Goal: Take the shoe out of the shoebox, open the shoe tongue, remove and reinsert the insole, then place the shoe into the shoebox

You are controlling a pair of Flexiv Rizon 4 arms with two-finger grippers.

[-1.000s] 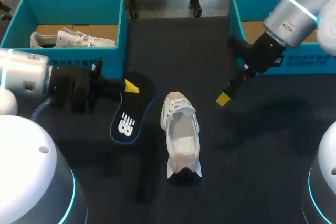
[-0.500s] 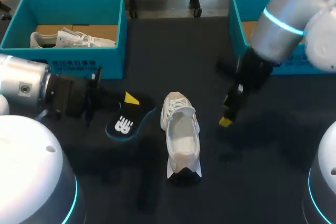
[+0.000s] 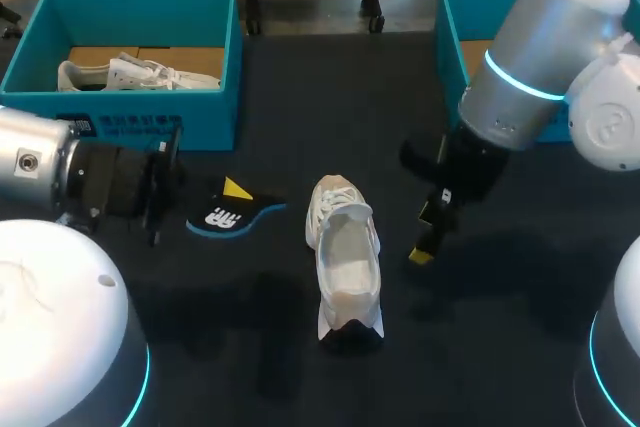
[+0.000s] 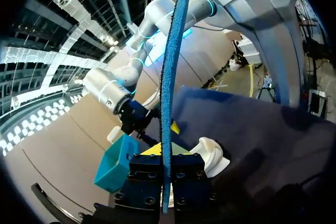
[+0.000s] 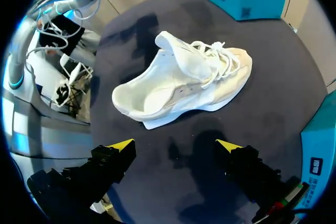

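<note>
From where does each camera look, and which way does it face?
Head view: above, behind; faces down on the table; left arm, right arm show.
Left wrist view: on left arm, faces along fingers shut on the insole.
Right wrist view: on right arm, faces down past open fingers at the shoe.
Shared: both wrist views show the shoe.

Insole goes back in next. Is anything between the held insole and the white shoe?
Nothing visible: only bare dark table separates the black blue-edged insole in the left end effector from the white laced shoe.
</note>
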